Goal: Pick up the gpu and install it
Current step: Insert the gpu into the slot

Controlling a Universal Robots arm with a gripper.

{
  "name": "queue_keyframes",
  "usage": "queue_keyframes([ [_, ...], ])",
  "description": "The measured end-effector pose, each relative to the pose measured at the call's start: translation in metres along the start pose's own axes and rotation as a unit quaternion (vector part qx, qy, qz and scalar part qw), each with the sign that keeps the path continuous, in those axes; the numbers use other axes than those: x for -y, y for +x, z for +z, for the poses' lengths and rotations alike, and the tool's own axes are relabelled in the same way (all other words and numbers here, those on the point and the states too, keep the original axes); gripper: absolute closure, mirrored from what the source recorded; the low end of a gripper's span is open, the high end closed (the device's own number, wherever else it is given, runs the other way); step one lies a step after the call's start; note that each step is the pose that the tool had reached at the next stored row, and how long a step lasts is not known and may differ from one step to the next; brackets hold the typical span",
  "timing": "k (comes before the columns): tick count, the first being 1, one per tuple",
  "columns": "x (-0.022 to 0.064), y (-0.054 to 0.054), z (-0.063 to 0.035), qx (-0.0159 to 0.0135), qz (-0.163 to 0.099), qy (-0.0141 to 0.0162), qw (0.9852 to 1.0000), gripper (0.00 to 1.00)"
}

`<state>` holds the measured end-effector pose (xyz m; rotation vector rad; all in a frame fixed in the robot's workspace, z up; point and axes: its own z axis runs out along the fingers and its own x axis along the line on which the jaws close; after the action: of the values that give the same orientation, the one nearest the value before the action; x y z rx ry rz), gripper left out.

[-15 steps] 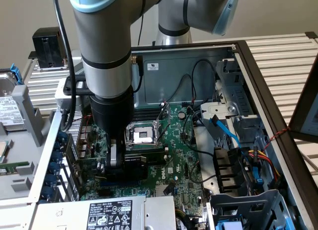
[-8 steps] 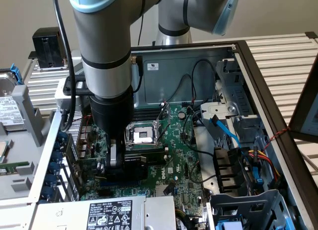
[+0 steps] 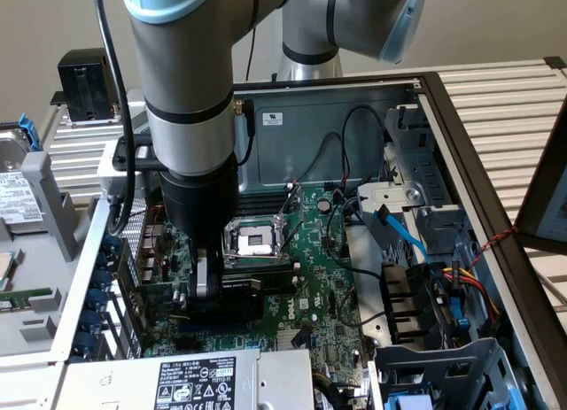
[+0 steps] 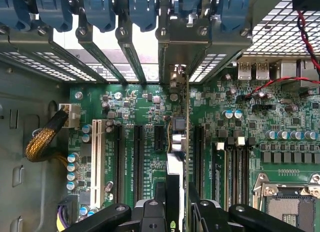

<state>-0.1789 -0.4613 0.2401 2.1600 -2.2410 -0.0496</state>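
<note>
I read the gripper as clamped on the gpu, which stands edge-on just above the motherboard slots, its bracket end toward the rear vents. Risk: slight misalignment jams the card edge beside its slot, or tilt bends the bracket.

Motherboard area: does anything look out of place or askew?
Nothing looks damaged or askew. The open, bare silver CPU socket has no cooler on it. The green graphics card with black shroud stands upright on edge between the black gripper's fingers, in line with the motherboard's long black expansion slots.
</note>
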Motion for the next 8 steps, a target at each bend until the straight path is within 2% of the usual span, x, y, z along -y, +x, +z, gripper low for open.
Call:
queue_keyframes([
  [6,-0.0002,0.0000,0.0000,0.0000,0.000,-0.0001,1.0000,0.73],
  [7,-0.0010,-0.0002,0.0005,0.0007,0.001,-0.0003,1.0000,0.73],
  [8,-0.0009,-0.0001,0.0001,0.0003,0.001,0.0000,1.0000,0.67],
])
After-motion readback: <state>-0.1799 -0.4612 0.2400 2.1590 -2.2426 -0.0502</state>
